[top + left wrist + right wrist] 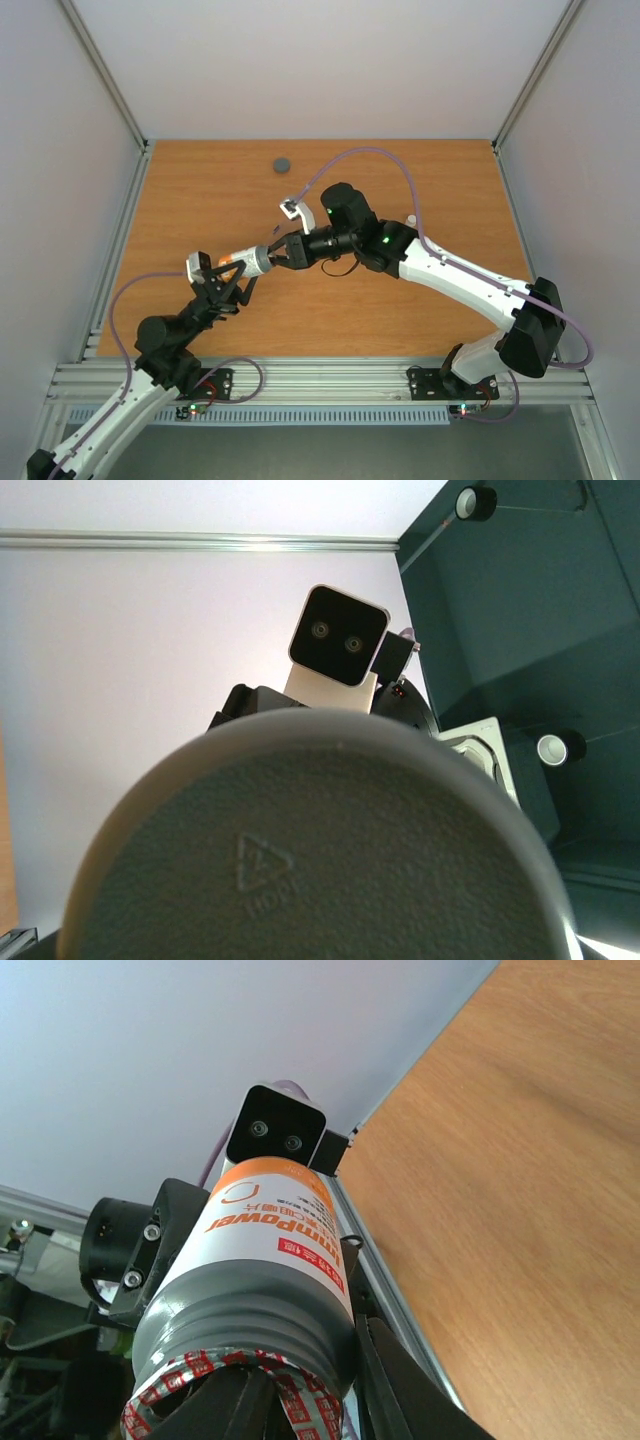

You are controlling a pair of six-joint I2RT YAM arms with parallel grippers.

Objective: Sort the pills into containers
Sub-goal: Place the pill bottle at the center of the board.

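The left pincer (230,270) is gripping an orange-labelled pill bottle (248,260) and is holding it sideways above the worktop (200,200). The right pincer (283,250) is standing only narrowly open at the bottle's mouth, its fingers (390,1390) touching the torn foil seal (170,1385). Whether it is pinching the seal, I cannot tell. A grey cap (283,165) is lying far back on the worktop. The pills are not showing in any view.
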